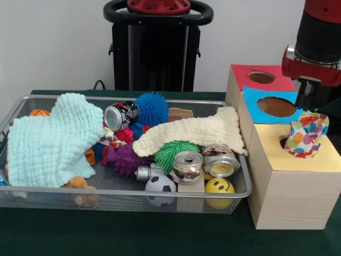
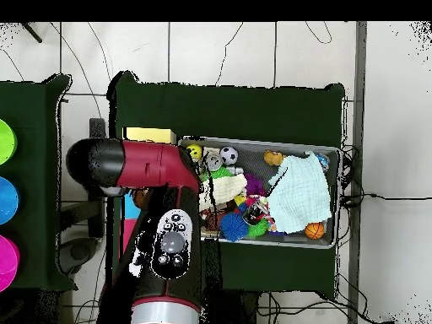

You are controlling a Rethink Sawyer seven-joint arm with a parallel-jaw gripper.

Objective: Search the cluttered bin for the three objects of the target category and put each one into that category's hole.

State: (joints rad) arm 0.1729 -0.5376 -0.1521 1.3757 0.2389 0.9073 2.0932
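A red and black arm (image 2: pixel 164 245) is seen, built of rounded glossy segments. A silver-grey disc and small white markings are set on a pale grey panel beside the red shell; a silver band rings one joint.

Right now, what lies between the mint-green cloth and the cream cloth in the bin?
In the front view, a silver can and a blue spiky ball lie between the mint-green cloth and the cream cloth.

no legible text, brand or number in either view, printed black-and-red metal can (image 1: pixel 121 115) lying in the silver wire-mesh bin (image 1: pixel 128 193) has markings too blurred to read, yellow foam ball (image 1: pixel 219 186) bears only a smiley-face sign
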